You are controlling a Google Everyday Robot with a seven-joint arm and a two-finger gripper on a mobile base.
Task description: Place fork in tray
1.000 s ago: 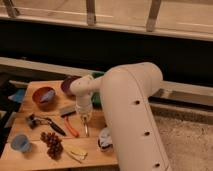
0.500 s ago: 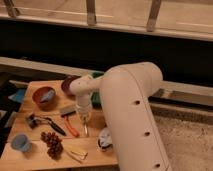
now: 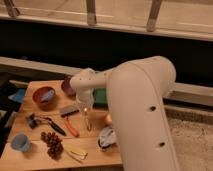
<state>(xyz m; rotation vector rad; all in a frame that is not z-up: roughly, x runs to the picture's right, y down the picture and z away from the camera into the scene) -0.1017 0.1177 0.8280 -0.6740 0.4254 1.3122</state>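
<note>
The fork [image 3: 88, 121] is seen at the centre of the wooden bench [image 3: 30, 155], hanging roughly upright below the gripper [image 3: 85, 109], whose fingers are clamped together on its upper end; whether its lower tip touches the wood cannot be told. The tray [image 3: 100, 96] is glimpsed just right of the gripper as a green patch, largely hidden behind the big white arm [image 3: 140, 110] that fills the right half of the frame.

An orange-handled tool [image 3: 71, 126] is laid just left of the fork, and a black-handled utensil [image 3: 45, 121] further left. A red-brown bowl [image 3: 44, 95] and a purple bowl [image 3: 67, 85] are set along the bench's far edge at upper left. A blue cup [image 3: 20, 142] is placed near the lower-left corner, grapes [image 3: 52, 143] beside it, and a yellow packet [image 3: 79, 153] close to the near edge. A small orange fruit [image 3: 108, 119] is found right of the fork. Bare wood is left around the fork's lower end.
</note>
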